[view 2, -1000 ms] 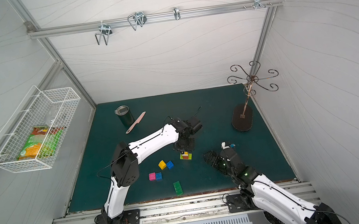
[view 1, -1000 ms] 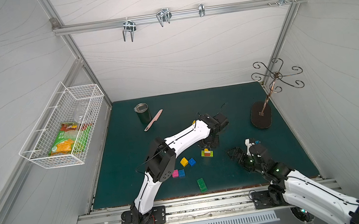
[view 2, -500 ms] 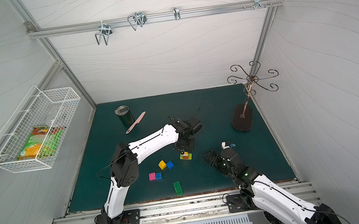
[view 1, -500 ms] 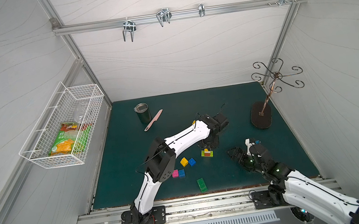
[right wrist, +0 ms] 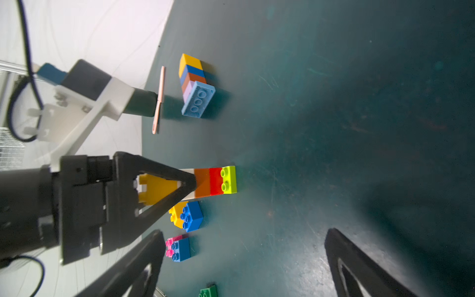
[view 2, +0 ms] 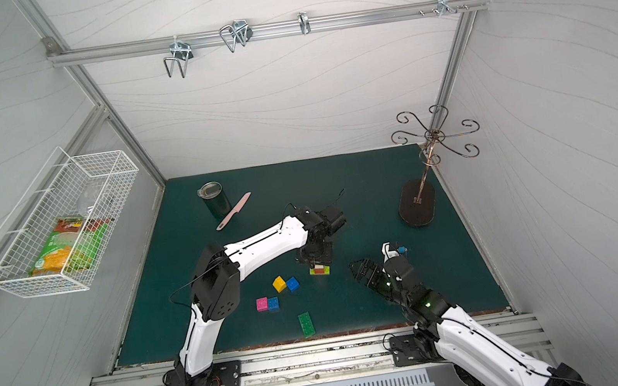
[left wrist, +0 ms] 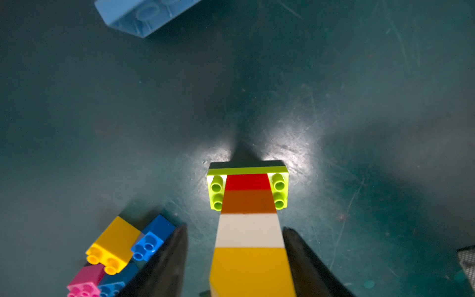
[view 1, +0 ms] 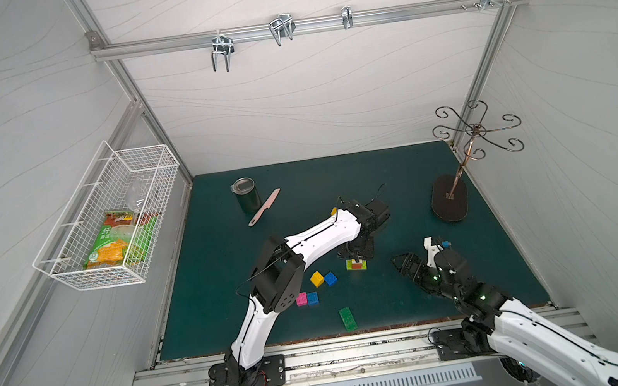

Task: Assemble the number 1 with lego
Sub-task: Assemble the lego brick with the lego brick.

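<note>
A lego tower stands upright mid-mat on a long lime brick, with red, orange, white and yellow squares above it. My left gripper hangs over it, pointing down. Its jaws are open on either side of the yellow top brick, and a gap shows beside one finger. My right gripper is open and empty, low over the mat to the right of the tower. A second stack lies on its side: yellow, blue, orange, lilac and a long light blue brick.
Loose yellow, blue, pink and blue bricks lie left of the tower. A green long brick lies near the front edge. At the back left are a cup and a pink knife. A metal stand stands at the right.
My left gripper's jaws have parted from the tower's top brick, which stays standing. Both arms have shifted slightly.
</note>
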Tool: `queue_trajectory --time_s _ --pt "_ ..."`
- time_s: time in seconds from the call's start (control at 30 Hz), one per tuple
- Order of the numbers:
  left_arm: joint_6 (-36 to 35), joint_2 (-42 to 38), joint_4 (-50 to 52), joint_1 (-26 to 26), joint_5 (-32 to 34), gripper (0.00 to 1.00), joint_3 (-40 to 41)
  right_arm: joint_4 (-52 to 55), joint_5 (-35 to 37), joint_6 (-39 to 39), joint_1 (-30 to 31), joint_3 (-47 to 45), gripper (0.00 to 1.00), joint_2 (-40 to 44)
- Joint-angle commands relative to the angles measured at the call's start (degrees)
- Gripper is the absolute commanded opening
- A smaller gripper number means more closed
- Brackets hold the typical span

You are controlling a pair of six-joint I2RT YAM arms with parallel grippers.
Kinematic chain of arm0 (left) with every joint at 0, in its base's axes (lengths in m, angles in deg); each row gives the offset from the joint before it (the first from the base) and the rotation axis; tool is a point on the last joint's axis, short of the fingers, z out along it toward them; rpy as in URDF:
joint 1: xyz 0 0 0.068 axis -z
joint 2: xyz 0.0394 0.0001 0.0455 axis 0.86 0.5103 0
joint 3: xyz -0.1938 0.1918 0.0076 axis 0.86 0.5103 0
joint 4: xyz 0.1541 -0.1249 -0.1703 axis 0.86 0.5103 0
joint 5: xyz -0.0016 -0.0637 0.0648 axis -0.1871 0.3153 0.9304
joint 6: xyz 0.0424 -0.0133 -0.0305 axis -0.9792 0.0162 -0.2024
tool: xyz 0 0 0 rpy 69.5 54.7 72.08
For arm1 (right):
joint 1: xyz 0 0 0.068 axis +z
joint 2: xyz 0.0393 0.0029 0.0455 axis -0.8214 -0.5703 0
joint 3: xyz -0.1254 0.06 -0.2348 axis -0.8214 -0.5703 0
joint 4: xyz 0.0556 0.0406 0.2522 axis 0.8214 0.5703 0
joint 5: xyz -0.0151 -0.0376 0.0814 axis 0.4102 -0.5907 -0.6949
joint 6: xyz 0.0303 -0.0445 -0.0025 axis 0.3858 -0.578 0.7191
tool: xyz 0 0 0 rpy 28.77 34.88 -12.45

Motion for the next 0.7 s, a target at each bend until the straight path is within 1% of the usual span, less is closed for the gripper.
queue_trajectory --time_s 0.0,0.13,0.2,0.27,0.3,0.33,0.37,0.43,0.5,0.6,0.67 --pt "-0.33 -0.45 1.23 -0.23 0.65 0.71 -3.99 -0.33 -0.49 -1.97 -0.27 -1.40 0.99 3.16" --pt "0.04 -3.01 1.85 -0.20 1.42 0.81 -5.57 -2.27 -1.11 -3.84 -0.16 -2.41 0.99 7.53" --pt "0.21 -4.62 2.19 -0.31 1.77 0.86 -6.24 -3.31 -1.28 -5.03 -0.03 -3.99 0.99 8.27" --pt "0.29 -6.55 2.97 -0.38 2.25 0.96 -7.21 -6.06 -2.28 -7.10 0.45 -3.84 0.99 7.25" --pt "0.44 -7.43 3.39 -0.47 2.47 1.00 -7.69 -7.24 -2.71 -8.81 0.71 -3.49 0.99 6.43" --pt "0.61 -8.69 3.92 -0.55 2.74 1.00 -8.01 -7.16 -2.76 -11.20 1.10 -3.03 0.99 5.04" --pt "0.86 -10.20 4.32 -0.66 3.05 1.00 -8.04 -7.11 -3.63 -14.52 1.38 -0.30 0.99 3.56" --pt "1.26 -13.63 4.63 -0.79 3.98 1.00 -6.91 -7.46 -5.19 -20.92 1.88 2.31 0.99 -0.23" --pt "1.74 -18.01 3.84 -1.13 4.63 1.00 -4.04 -7.70 -5.33 -24.00 2.00 4.56 0.99 -5.11" --pt "2.80 -26.08 0.50 -2.37 3.99 1.00 3.77 -13.91 -11.36 -28.36 2.09 6.69 0.99 -13.27" --pt "3.26 -32.04 -2.20 -3.37 2.80 1.00 9.94 -16.31 -13.67 -30.31 2.17 8.59 0.99 -19.17"
